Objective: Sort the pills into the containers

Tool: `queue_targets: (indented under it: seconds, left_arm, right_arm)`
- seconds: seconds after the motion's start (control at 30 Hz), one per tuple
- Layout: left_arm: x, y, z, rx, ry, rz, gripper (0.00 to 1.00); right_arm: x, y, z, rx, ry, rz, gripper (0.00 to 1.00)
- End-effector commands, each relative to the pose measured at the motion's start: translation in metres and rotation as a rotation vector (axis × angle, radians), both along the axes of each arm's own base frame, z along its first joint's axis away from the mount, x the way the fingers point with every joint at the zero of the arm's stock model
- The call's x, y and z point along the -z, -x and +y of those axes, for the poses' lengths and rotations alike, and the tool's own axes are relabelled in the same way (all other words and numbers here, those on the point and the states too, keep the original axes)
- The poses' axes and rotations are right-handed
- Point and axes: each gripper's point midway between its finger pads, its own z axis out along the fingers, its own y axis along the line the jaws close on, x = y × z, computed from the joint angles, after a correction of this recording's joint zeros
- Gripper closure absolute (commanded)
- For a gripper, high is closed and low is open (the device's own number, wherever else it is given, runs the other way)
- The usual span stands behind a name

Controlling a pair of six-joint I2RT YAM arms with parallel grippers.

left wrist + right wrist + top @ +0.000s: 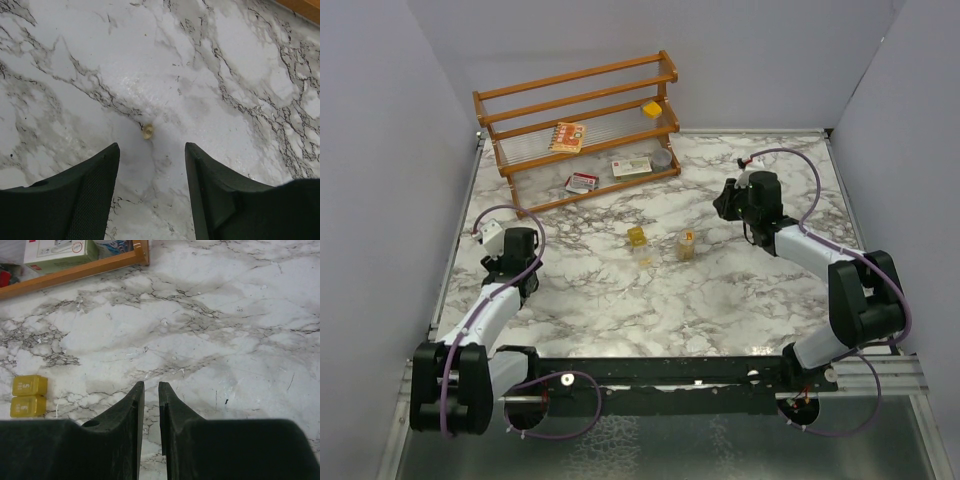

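A small pale yellow pill (147,131) lies on the marble just ahead of my left gripper (152,145), whose fingers stand open on either side with nothing between them. From above, the left gripper (515,245) is over the left part of the table. The squarish yellow box (637,236) and the round amber jar (687,244) stand mid-table, with a small yellow speck (645,262) in front of the box. My right gripper (730,200) is to the right of the jar. Its fingers (151,384) stand barely open, a slim gap with nothing in it. The yellow box (29,396) shows at its left.
A wooden rack (580,120) stands at the back left with flat card packets (567,136), a round grey tin (663,157) and a yellow piece (652,108) on it. Its lower rail (75,271) runs across the right wrist view's top left. Grey walls enclose the table.
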Motion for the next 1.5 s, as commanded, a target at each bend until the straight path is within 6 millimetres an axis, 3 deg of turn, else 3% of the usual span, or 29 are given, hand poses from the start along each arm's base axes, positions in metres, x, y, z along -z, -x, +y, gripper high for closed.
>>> queue_targets:
  seconds: [0.0,0.1,1.47]
  left_arm:
    - [0.006,-0.003,-0.001,-0.005,0.028,-0.004,0.47]
    - [0.012,-0.002,0.000,-0.012,0.034,0.025,0.53]
    - [0.023,-0.019,0.011,-0.084,0.057,0.058,0.60]
  right_arm:
    - [-0.012,-0.007,0.009,-0.025,-0.030,-0.033,0.82]
    - [-0.013,-0.008,0.008,-0.024,-0.030,-0.034,0.82]
    - [-0.004,-0.014,0.010,-0.030,-0.009,-0.014,0.83]
